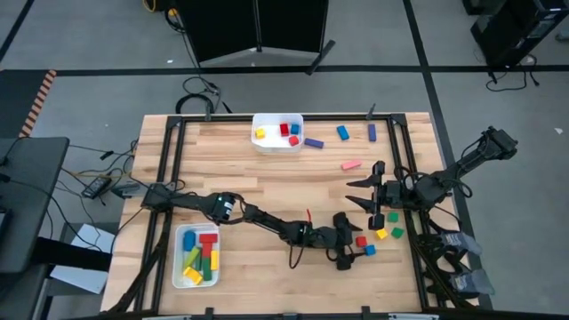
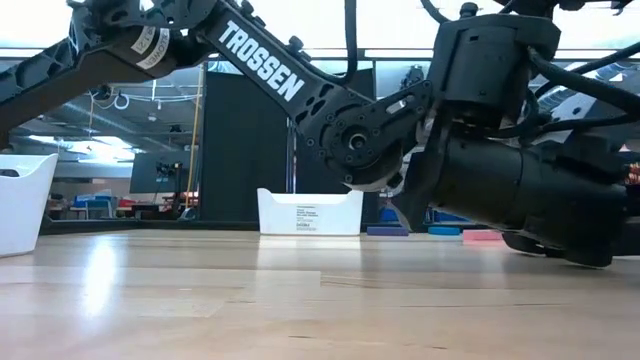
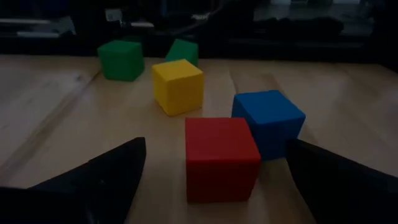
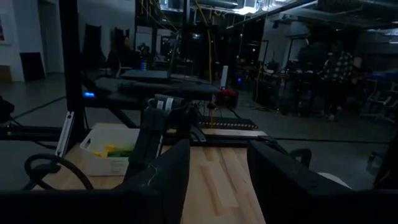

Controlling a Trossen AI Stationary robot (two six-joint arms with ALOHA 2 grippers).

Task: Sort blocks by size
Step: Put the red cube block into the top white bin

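Lower right of the desk, the open left hand (image 3: 211,180) should straddle the small red cube (image 3: 221,158) squarely, clear of the blue cube (image 3: 268,121).

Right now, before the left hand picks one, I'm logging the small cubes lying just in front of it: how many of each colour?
red small solid cube: 1
blue small solid cube: 1
yellow small solid cube: 1
green small solid cubes: 2
Total: 5
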